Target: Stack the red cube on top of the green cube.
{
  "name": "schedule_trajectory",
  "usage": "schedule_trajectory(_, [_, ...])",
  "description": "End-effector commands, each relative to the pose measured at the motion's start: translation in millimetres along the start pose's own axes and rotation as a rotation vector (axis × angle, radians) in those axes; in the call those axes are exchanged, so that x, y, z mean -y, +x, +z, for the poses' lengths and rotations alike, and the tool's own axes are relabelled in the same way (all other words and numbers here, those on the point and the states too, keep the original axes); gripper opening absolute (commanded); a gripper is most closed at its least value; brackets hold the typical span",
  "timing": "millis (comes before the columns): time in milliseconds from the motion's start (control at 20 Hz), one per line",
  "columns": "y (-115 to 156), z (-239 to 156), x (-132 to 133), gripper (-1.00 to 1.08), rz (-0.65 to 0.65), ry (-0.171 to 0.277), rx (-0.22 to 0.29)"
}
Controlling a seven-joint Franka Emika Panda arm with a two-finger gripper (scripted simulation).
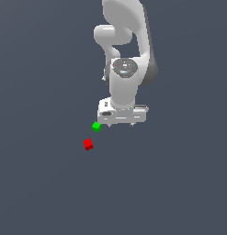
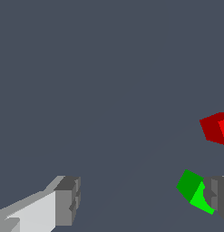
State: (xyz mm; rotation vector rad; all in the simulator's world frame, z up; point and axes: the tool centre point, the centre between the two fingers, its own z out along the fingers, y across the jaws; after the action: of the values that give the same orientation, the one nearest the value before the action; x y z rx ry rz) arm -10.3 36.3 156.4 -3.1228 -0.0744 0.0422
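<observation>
A: Start close in. What does the wrist view give you?

B: Two grey fingertip pads (image 2: 68, 201), one at each side of the picture, with a wide stretch of bare floor between them. So the gripper (image 2: 143, 201) is spread wide and grips nothing.

A: And the cubes?

B: The green cube (image 2: 195, 192) sits just beside the inner face of the far-side pad, so near that I cannot tell whether they touch. It is turned at an angle, one face brightly lit and one darker. The red cube (image 2: 215, 128) lies a little beyond it, cut off by the edge of the picture, also turned askew.

A: Are they stacked?

B: No. Both rest on the floor, near each other but apart.

A: Now the exterior view.

B: The red cube (image 1: 88, 144) is nearest the camera, alone on the dark grey-blue floor (image 1: 41, 183). Just past it, and slightly to the exterior view's right, is the green cube (image 1: 96, 126), right at the lower corner of the gripper (image 1: 119, 123) on the exterior view's left.

A: Can you see the fingers there?

B: Barely. Only small dark stubs show under the white hand body, too small to read.

A: And behind that?

B: The white arm (image 1: 126, 50) rises above the hand, wrist pointing straight down, and runs out of the top of the picture.
</observation>
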Motion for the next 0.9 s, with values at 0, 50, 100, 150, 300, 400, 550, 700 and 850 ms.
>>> schedule_trajectory(0, [0, 0, 0, 1.0, 0.0, 0.0, 0.0])
schedule_trajectory(50, [0, 0, 0, 1.0, 0.0, 0.0, 0.0])
schedule_trajectory(100, [0, 0, -1, 1.0, -0.002, 0.0, 0.0])
schedule_trajectory(150, [0, 1, -2, 1.0, -0.004, 0.0, 0.0])
schedule_trajectory(300, [-1, 3, -7, 1.0, -0.015, -0.001, -0.001])
schedule_trajectory(400, [-1, 6, -12, 1.0, -0.026, -0.002, -0.001])
schedule_trajectory(550, [-2, 11, -22, 1.0, -0.049, -0.003, -0.003])
schedule_trajectory(700, [-2, 18, -37, 1.0, -0.079, -0.005, -0.005])
schedule_trajectory(850, [-2, 26, -54, 1.0, -0.117, -0.008, -0.007])
